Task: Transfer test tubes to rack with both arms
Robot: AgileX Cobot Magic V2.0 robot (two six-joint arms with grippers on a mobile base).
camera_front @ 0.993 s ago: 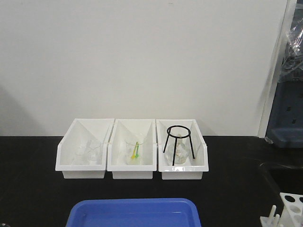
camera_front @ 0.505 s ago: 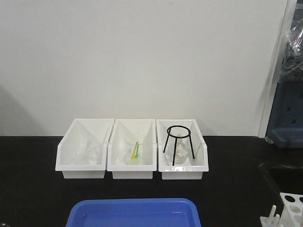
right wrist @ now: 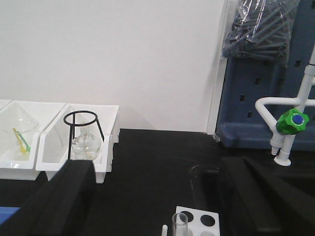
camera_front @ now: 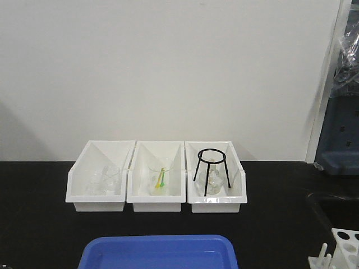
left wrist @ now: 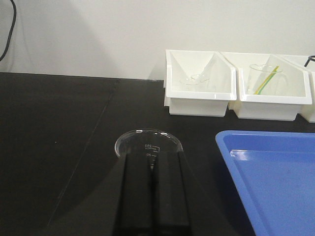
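The white rack (camera_front: 343,247) shows only as a corner at the bottom right of the front view. In the right wrist view the rack (right wrist: 206,221) lies below and between the fingers, with one clear test tube (right wrist: 180,225) standing in it. The rim of the black sink shows faintly just beyond the rack, near the right finger. My right gripper (right wrist: 156,167) is open wide and empty above the rack. My left gripper (left wrist: 153,153) is shut with nothing between its fingers. A clear glass beaker (left wrist: 147,140) stands just past its tips. Neither arm shows in the front view.
Three white bins (camera_front: 156,193) stand in a row at the back, holding glassware, a green-yellow stick and a black ring stand (camera_front: 212,168). A blue tray (camera_front: 158,252) lies at the front centre. A blue pegboard and a tap with a green knob (right wrist: 291,120) are at the right.
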